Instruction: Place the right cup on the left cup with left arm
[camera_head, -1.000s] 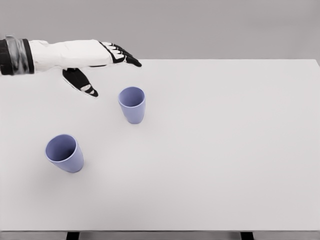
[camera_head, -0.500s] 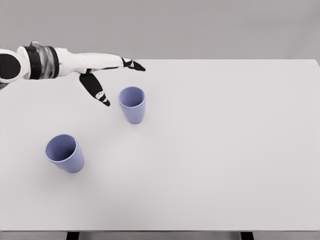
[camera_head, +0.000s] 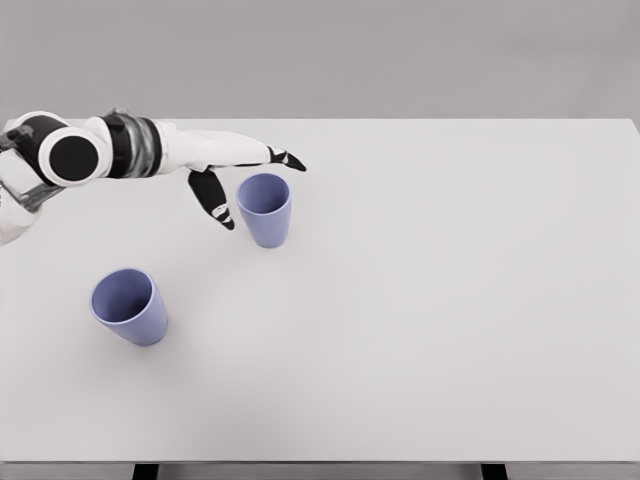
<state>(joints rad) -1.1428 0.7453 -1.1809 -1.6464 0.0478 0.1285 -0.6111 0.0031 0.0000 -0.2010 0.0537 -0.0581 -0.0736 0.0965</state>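
Note:
Two lavender cups stand upright on the white table (camera_head: 450, 300). The right cup (camera_head: 265, 209) is near the table's back left, and the left cup (camera_head: 129, 306) is nearer the front left. My left hand (camera_head: 255, 185) reaches in from the left and hovers at the right cup's rim. Its fingers are spread, with the thumb (camera_head: 213, 198) pointing down on the cup's left side and the other fingers stretched behind the cup. It holds nothing.
The table's front edge runs along the bottom of the view, with two dark legs showing below it. A plain grey wall lies behind the table.
My left arm has come forward and to the right, rotating at the wrist. The hand now sits beside the right cup's rim. Neither cup has moved.

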